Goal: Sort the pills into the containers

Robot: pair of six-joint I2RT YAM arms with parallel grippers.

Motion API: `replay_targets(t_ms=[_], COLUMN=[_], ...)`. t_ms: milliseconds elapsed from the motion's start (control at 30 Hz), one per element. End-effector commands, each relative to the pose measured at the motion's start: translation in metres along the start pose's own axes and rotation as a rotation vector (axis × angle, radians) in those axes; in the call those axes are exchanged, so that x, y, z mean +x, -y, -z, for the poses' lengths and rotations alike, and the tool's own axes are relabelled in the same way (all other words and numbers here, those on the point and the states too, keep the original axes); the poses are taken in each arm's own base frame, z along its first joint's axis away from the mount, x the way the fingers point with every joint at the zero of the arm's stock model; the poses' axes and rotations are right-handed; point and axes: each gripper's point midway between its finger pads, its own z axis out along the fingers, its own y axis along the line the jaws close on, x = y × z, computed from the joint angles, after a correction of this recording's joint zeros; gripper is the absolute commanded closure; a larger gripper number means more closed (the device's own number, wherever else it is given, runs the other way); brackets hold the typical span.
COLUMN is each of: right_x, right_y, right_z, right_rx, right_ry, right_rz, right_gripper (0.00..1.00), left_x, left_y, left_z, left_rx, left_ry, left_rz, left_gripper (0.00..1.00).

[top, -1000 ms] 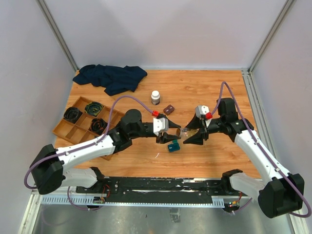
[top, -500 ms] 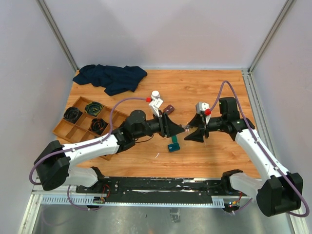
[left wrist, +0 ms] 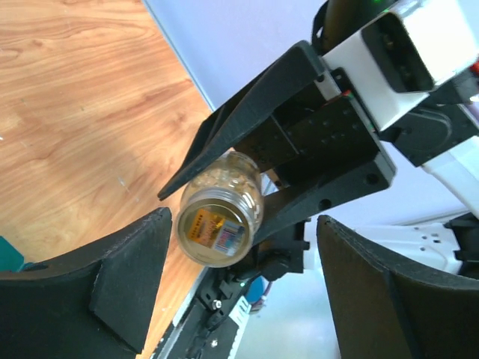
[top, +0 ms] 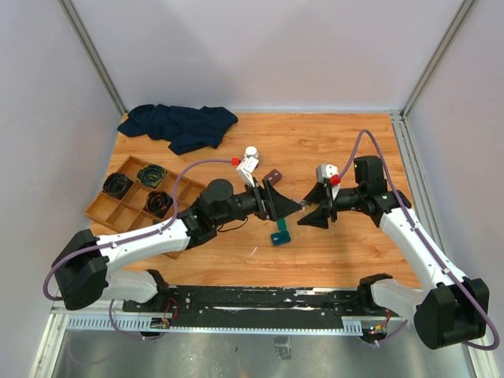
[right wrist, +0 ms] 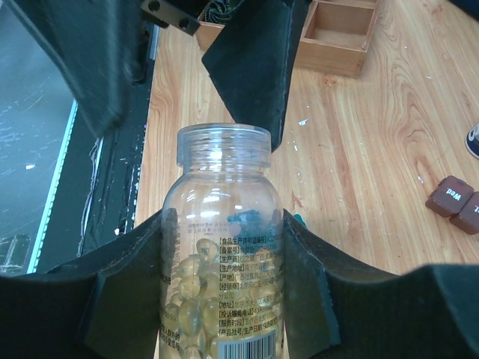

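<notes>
Two grippers are facing each other: the right gripper [top: 313, 213] is clasping the pill bottle [right wrist: 223, 247] around its body, long axis lying level, neck pointing at the left gripper [left wrist: 241, 218], whose fingers are standing apart, empty. The teal case [top: 279, 235] is sitting below, nearer the left fingertips.

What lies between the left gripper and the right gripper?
A clear pill bottle with yellow pills, held by the right gripper; the left gripper is open. The right wrist view shows it best.
</notes>
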Motion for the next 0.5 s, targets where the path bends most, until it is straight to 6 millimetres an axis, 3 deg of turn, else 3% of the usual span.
replay_targets(t_ms=[0,133,233,467], right_x=[-0.013,-0.014,-0.015,-0.018], right_y=[0.001,0.000,-0.003,-0.010], right_z=[0.003,0.004,0.005,0.006], right_rx=[0.001,-0.005,-0.011,-0.038], right_ry=[0.024,0.033,0.041,0.058], right_rz=[0.029,0.036,0.047,0.062], right_gripper=[0.99,0.99,0.99,0.99], left_x=[-0.015,-0.021,-0.023,0.005], left_y=[0.021,0.015,0.014,0.039], left_z=[0.012,0.025,0.036,0.075], left_rx=[0.074,0.063,0.077,0.411], left_ry=[0.071,0.125,0.155,0.234], left_rz=[-0.093,-0.199,-0.320,-0.776], left_gripper=[0.14,0.06,0.06,0.06])
